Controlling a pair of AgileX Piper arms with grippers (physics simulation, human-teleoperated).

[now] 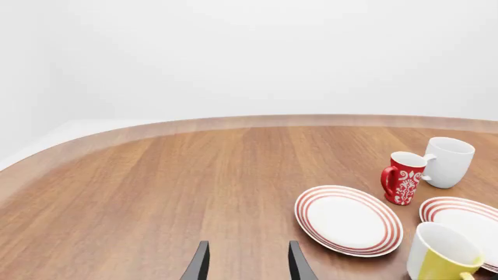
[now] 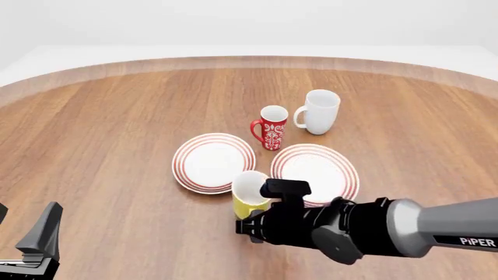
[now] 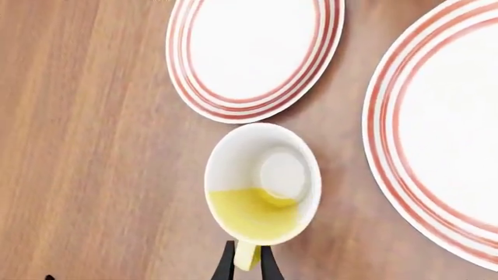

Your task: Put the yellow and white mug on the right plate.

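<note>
So the small yellow mug with the white inside (image 2: 251,195) sits upright on the round brown wooden table (image 2: 116,134), right in the gap at the near edges of the two plates. It's just beside the right-hand white plate with red rings (image 2: 315,173) but not on it. The right gripper (image 3: 248,263) has its two dark fingers pinched narrow around the mug's yellow handle, and the right wrist view looks straight down into the cup. In the front view the right arm's black and grey body covers the lower part of the mug.

The left gripper (image 1: 247,262) hangs low over bare wood at the near left, well apart from the crockery, fingers spread with nothing between them.

The other white plate with red rings (image 2: 213,162) lies left of the mug. Behind the plates stand a red mug with a white pattern (image 2: 272,128) and a larger plain white mug (image 2: 320,112), just beside each other.
</note>
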